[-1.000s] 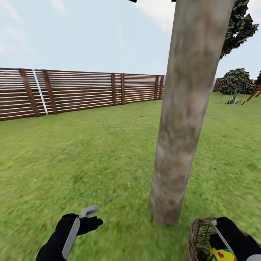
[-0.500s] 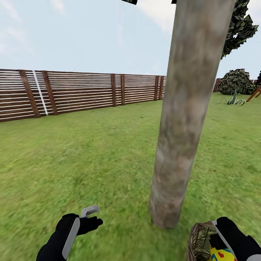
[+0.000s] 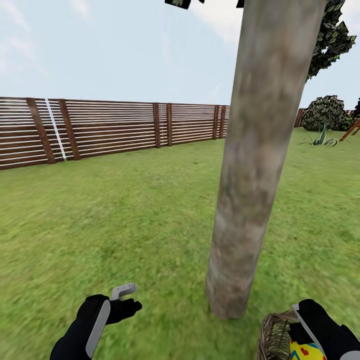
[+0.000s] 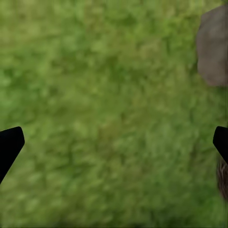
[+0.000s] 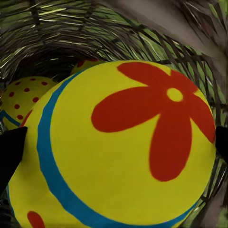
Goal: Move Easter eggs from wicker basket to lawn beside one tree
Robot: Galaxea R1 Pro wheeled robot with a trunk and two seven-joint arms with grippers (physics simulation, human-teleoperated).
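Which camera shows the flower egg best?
The right wrist view. There the Easter egg with the red flower looks huge, sitting inside the wicker basket, between the right pincer tips. The head view shows just a bit of it at the bottom edge. The left wrist view shows lawn and the tree base.

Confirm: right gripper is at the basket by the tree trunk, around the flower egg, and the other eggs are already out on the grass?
Not quite. The right wrist view shows a dotted egg inside the wicker basket, behind the flower egg. The rest holds: the right gripper is at the basket beside the tree trunk.
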